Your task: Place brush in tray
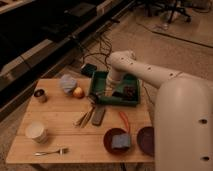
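Observation:
The dark green tray (116, 79) stands at the back right of the wooden table (60, 112). My white arm reaches in from the right, over the tray. My gripper (98, 96) hangs over the tray. A small dark thing with a pale end, which looks like the brush (93, 101), sits at the tray's front left corner, left of the gripper's tip. I cannot tell whether the gripper holds it. A dark brownish object (130, 91) lies in the right part of the tray.
A flat dark bar (98, 116), metal utensils (84, 119) and an orange-handled utensil (124, 120) lie in front of the tray. Two dark red plates (146, 140), one bearing a blue-grey block (120, 141), stand front right. An apple (78, 92), blue-grey lump (67, 83), metal cup (40, 95), white bowl (36, 131) and fork (50, 151) are on the left.

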Robot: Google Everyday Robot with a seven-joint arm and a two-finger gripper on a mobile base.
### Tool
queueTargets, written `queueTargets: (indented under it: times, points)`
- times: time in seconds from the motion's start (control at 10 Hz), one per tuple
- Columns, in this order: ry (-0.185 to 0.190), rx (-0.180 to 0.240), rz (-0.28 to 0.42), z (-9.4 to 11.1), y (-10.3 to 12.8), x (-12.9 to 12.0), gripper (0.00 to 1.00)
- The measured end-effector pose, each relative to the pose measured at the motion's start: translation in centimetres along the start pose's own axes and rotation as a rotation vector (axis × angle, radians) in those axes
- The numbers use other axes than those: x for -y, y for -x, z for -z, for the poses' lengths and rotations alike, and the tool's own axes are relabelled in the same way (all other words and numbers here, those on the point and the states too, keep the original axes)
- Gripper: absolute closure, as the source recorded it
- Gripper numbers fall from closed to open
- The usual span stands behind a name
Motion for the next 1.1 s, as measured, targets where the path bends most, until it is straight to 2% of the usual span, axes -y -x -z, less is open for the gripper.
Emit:
queueTargets:
  times: [0.2, 0.4, 0.6, 0.9, 1.1]
  points:
    - [-0.014, 0.004, -0.009, -0.1, -0.4, 0.1, 1.0]
    - [-0.024, 0.04, -0.057, -0.1, -1.5, 0.0, 1.0]
    - [-0.023, 0.06, -0.123, -0.5, -2.3, -0.2, 1.0]
    - [-0.017, 0.066, -0.158, -1.3, -2.8, -0.5, 1.0]
    - [-0.019, 0.091, -0.187, -1.1, -3.3, -0.4, 1.0]
